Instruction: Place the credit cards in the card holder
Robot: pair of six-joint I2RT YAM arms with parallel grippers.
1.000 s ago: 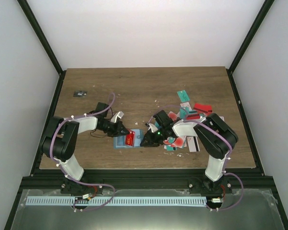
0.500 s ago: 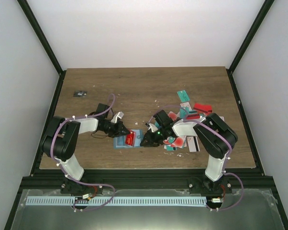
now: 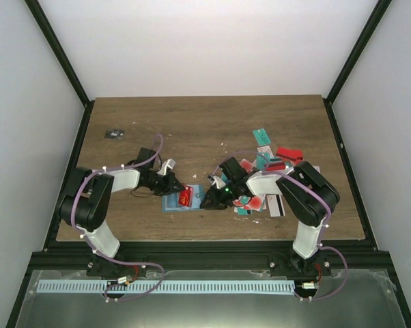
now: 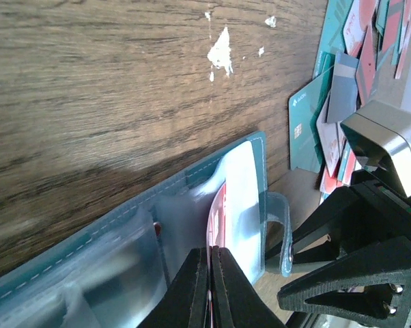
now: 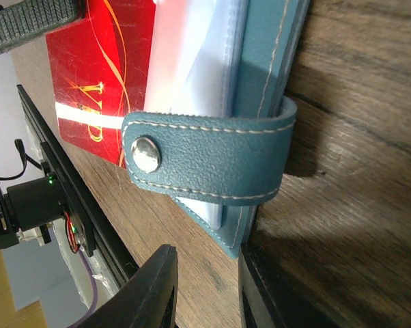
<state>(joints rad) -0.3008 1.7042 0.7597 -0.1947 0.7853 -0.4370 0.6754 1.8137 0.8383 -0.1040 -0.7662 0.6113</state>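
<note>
Near the desk's front middle, the card holder (image 3: 173, 203) lies open and flat on the desk (image 3: 192, 130). I record the left claw (image 3: 180, 192) closed on a red card (image 3: 186, 199) that lies over the holder.

Only the left wrist view shows that card edge-on. It is pinched between the fingertips (image 4: 195, 287), with its far end inside a clear pocket of the holder. The right wrist view shows the card's red face with gold lettering. It also shows the holder's strap (image 5: 212, 147), with its snap (image 5: 145, 153), lying across the clear sleeves.

The right claw (image 3: 207, 202) sits at the holder's right corner. Its jaws stand slightly apart with bare wood between them, clamping nothing that I can see.

The remaining credit cards (image 3: 263, 171) lie heaped to the right, beside the right arm. A small dark object (image 3: 114, 134) lies well apart at far left.

Against the frame one second ago, both arms hold nearly the same pose and the red card has barely shifted.
</note>
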